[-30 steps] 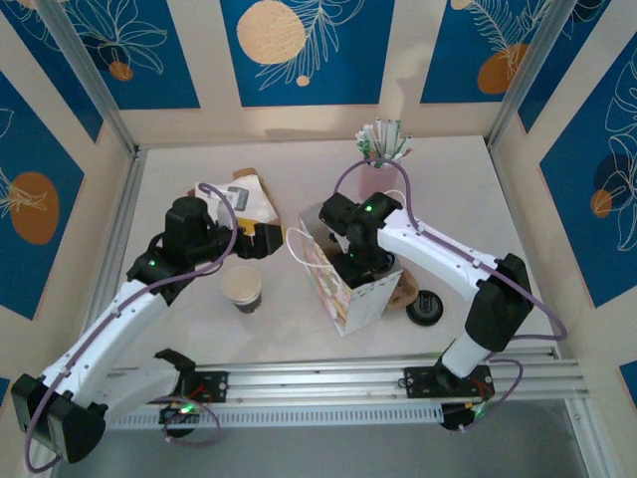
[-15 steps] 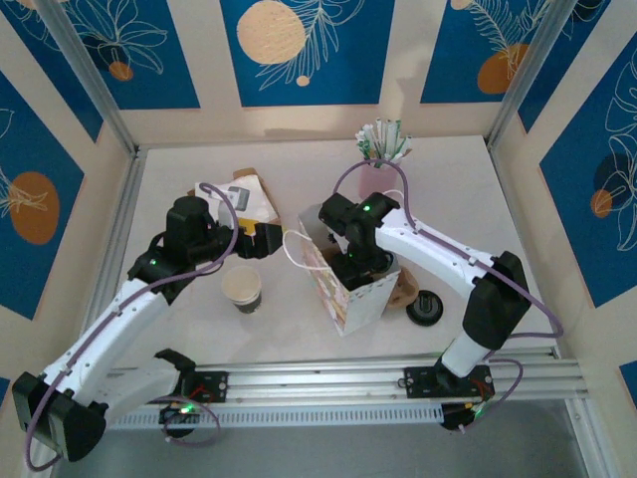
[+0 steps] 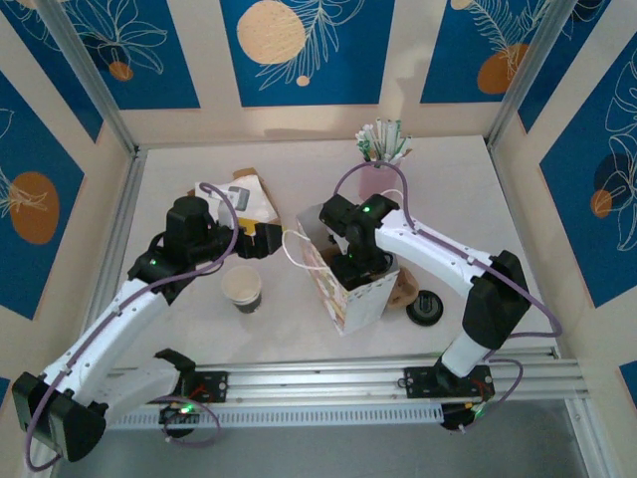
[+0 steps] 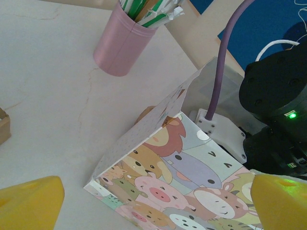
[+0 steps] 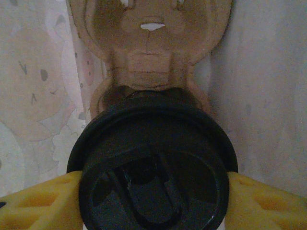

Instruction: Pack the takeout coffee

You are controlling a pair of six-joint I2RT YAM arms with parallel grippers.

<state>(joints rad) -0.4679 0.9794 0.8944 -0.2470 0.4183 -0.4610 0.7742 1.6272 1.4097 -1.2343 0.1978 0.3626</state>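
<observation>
White marbled tabletop (image 3: pixel 448 189), blue leaf-print panels around it. Cartoon-animal paper bag (image 3: pixel 343 304) stands open, centre-right. Right gripper (image 3: pixel 360 267) reaches down into the bag, its yellow fingers (image 5: pixel 43 201) clamped on either side of the takeout coffee (image 5: pixel 153 163), a dark paper cup with a round black plastic lid. The cup is inside the bag, with a brown moulded-pulp carrier (image 5: pixel 148 43) showing past it; contact unclear. Left gripper (image 3: pixel 261 241) sits just left of the bag, jaws spread wide, holding nothing. Lidless paper cup (image 3: pixel 242 287) stands near-left of the bag, loose black lid (image 3: pixel 426 306) right of it, pink cup of straws (image 3: pixel 380 169) on the far side.
</observation>
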